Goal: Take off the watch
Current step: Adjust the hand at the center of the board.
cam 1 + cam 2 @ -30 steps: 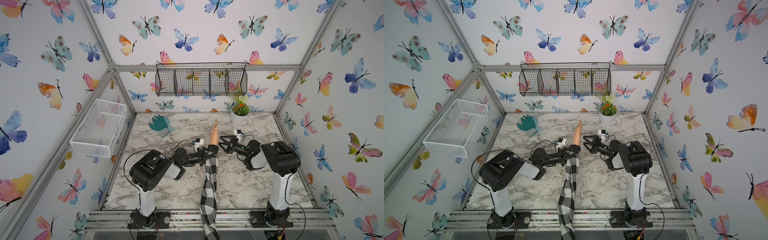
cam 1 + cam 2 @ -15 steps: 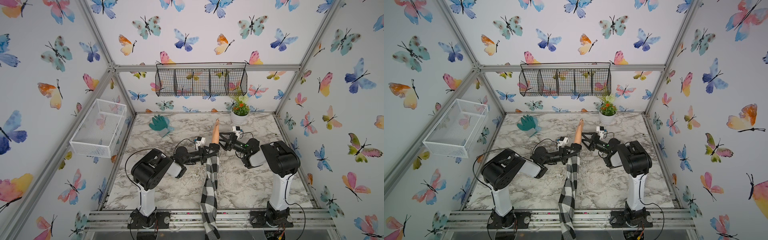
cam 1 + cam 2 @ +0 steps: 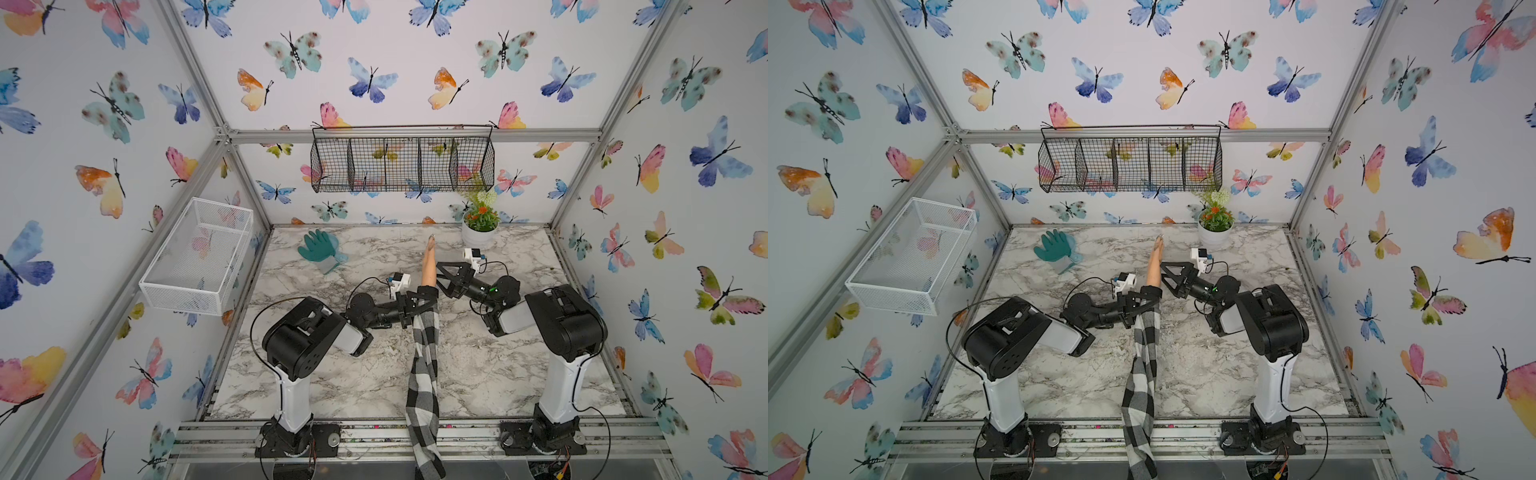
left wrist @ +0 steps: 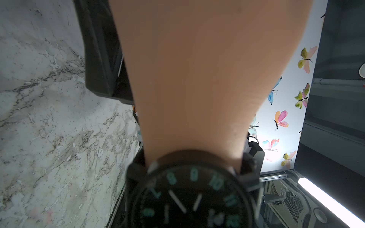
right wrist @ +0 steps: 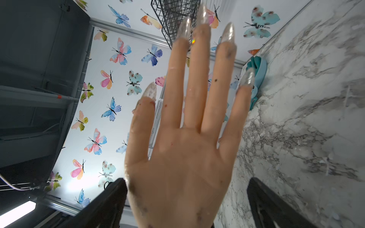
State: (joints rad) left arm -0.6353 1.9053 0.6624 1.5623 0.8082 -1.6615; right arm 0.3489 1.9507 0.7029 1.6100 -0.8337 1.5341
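The right end effector [image 5: 187, 179] stands wide open with nothing in its grasp. Its two black fingers [image 5: 106, 203] flank the base of the skin-toned mannequin hand [image 5: 183, 150], one just beside the thumb-side edge and the other apart from the far edge. The left end effector [image 3: 423, 297] is partly closed onto the mannequin forearm [image 4: 197, 79], at the end of the black-and-white checked sleeve [image 3: 424, 374]. In its wrist view one black finger [image 4: 100, 59] shows on each side of the wrist. The all-black round-dialled wristwatch [image 4: 189, 197], with teal numerals, is strapped around the wrist between those two fingers.

A black wire basket with several compartments [image 3: 402, 164] hangs on the back wall, and only wallpaper shows through its mesh. A white mesh basket [image 3: 199, 253] is fixed to the left wall. A white pot [image 3: 478, 237] at the back holds a green plant with orange and white flowers.

A teal rubber glove [image 3: 320, 249] lies on the grey-veined marble-pattern desk [image 3: 353, 374] near its back left corner. The sleeve runs from the desk's front edge up to the raised arm. Butterfly-printed walls [image 3: 415, 62] in an aluminium frame [image 3: 415, 135] enclose the cell.
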